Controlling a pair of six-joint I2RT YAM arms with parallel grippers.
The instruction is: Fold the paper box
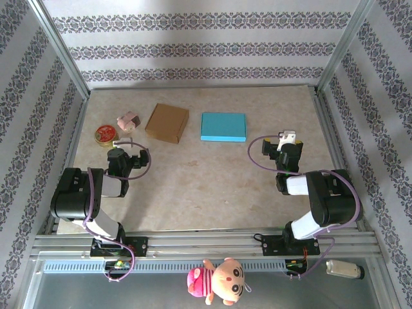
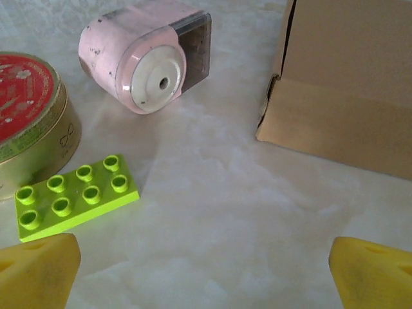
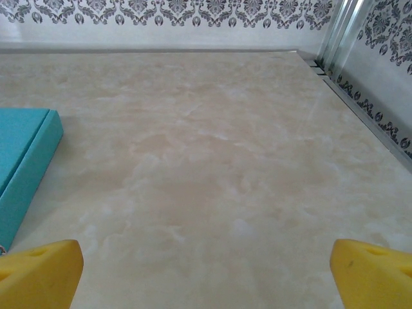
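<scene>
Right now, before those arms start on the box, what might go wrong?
The open left gripper sits near a green brick, a red tin and a pink sharpener. Swinging toward the brown box, it could well knock them about.
The blue box lies flat on the smooth table, so the open right gripper might just push it along instead of catching an edge.

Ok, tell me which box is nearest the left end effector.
The brown box, just ahead of the left end effector; the blue box lies farther right.
</scene>
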